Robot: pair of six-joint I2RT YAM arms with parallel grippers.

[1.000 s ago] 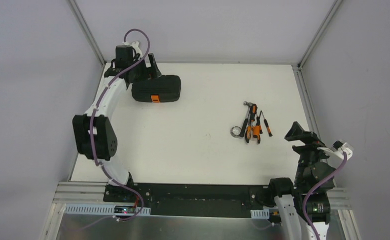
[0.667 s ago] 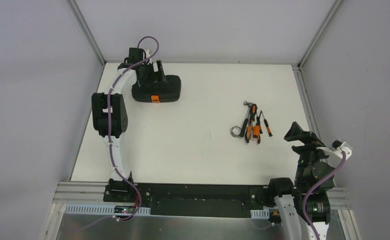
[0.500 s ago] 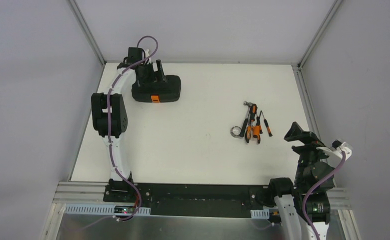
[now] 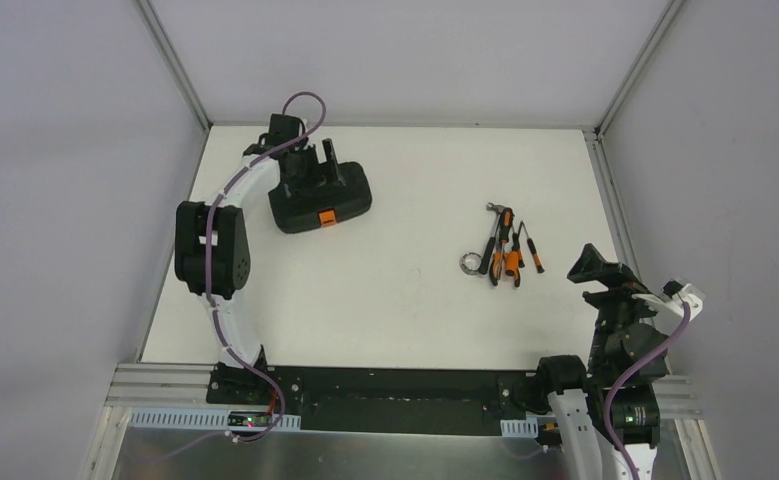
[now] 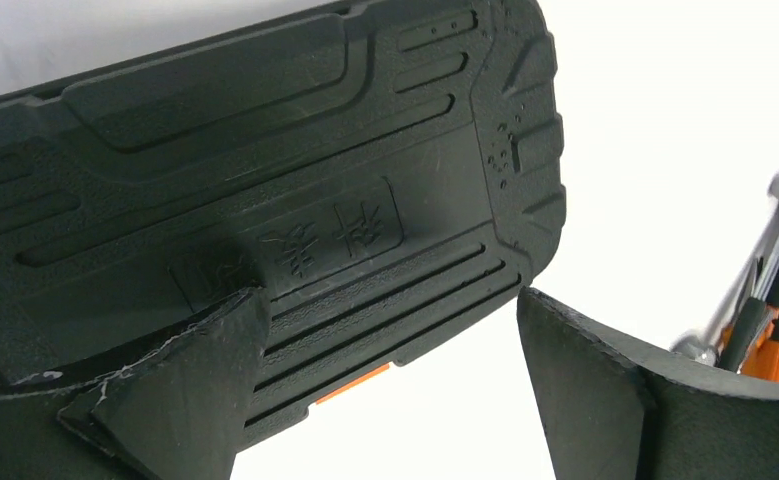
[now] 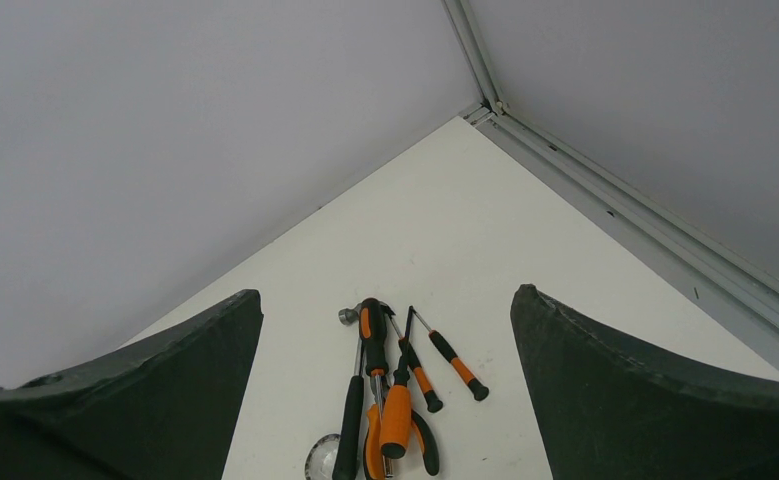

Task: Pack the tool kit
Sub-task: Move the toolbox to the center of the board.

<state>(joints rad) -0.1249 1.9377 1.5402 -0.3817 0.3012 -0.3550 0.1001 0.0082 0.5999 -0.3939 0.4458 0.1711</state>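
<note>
The black case [image 5: 265, 200] runs off the left edge of the left wrist view. The tools [image 6: 390, 400] are cut off at the bottom of the right wrist view. From above they are small but can be told apart.

right gripper [image 6: 385, 295]: jaws wide apart | hand tools [image 6: 390, 400]: orange-and-black cluster lying flat | desk [image 6: 485, 200]: white, walled corner beyond
</note>
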